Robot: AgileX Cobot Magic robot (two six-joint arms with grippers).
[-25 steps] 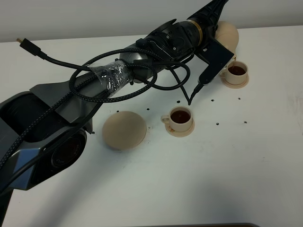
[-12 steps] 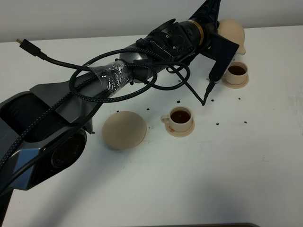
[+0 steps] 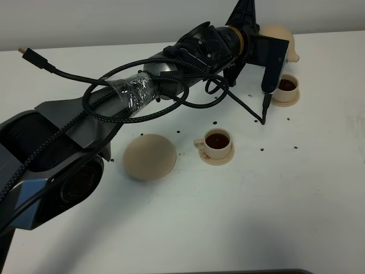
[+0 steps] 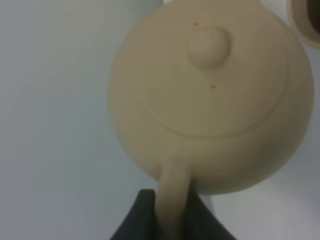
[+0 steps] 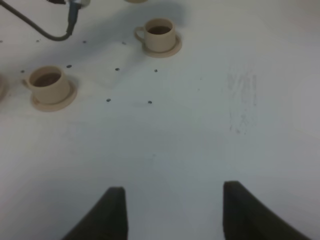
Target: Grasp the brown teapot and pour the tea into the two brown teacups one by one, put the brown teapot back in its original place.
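Observation:
The brown teapot (image 3: 280,39) hangs at the far right of the table, above and just behind the far teacup (image 3: 285,85), and is partly hidden by my left wrist. In the left wrist view the teapot (image 4: 210,95) fills the frame with its knobbed lid facing the camera. My left gripper (image 4: 172,212) is shut on its loop handle. The near teacup (image 3: 217,141) stands mid-table. Both teacups hold dark tea and sit on small saucers. The wide saucer (image 3: 150,157) lies bare, left of the near cup. My right gripper (image 5: 172,210) hovers open over bare table, nothing between its fingers.
The left arm (image 3: 142,91) stretches across the table with looped black cables, and one cable (image 3: 251,108) dangles between the two cups. A loose plug (image 3: 31,54) sticks out at the far left. Small dark specks dot the white table (image 3: 256,200).
My left wrist has rolled. Its camera block swung right toward the far cup, and the teapot shifted slightly right and up. The dangling cable followed to the right. Cups and wide saucer stayed put.

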